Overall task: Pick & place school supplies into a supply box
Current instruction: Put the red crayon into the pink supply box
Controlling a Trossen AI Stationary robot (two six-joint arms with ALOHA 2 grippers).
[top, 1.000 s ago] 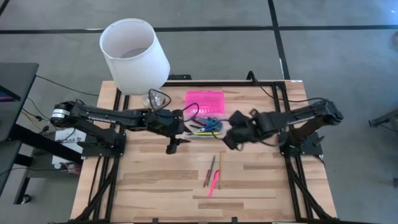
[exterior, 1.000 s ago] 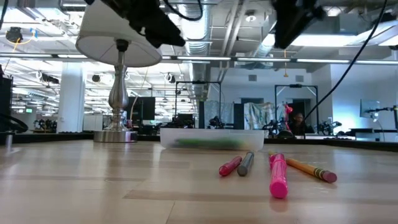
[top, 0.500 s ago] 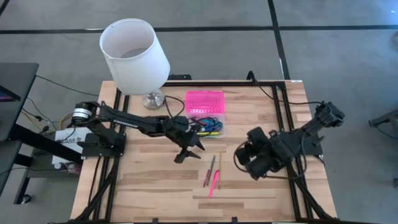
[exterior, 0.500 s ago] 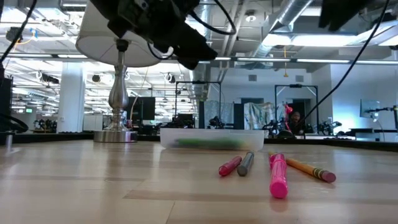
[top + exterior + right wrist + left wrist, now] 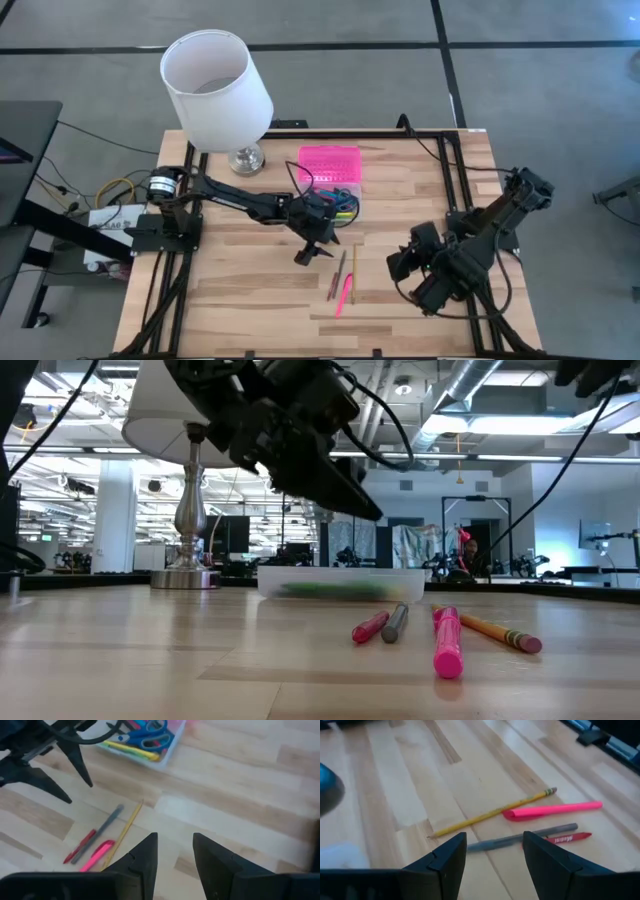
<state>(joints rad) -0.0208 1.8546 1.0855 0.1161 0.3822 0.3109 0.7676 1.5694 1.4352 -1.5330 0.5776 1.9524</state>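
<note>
Four loose school supplies lie flat on the table: a grey pen (image 5: pixel 340 268), a red pen (image 5: pixel 332 286), a pink marker (image 5: pixel 344 293) and a yellow pencil (image 5: pixel 353 275). The supply box (image 5: pixel 330 160) with its pink lid stands at the far middle, its base (image 5: pixel 336 203) holding blue-handled scissors and several pens. My left gripper (image 5: pixel 313 252) hangs open well above the table, left of and beyond the loose pens; the grey pen (image 5: pixel 520 838) shows between its fingers. My right gripper (image 5: pixel 405 272) is open in the air, right of the pens.
A white lamp (image 5: pixel 216 88) on a metal foot (image 5: pixel 246 159) stands at the far left corner. Bare wood lies near the front edge and left of the pens. Black frame rails (image 5: pixel 160 290) run along both table sides.
My left gripper has gone down and toward the near right, from beside the supply box to just short of the loose pens, tipping lower and staying open. My right gripper has swung from the table's middle toward the near right edge and rolled, also open.
</note>
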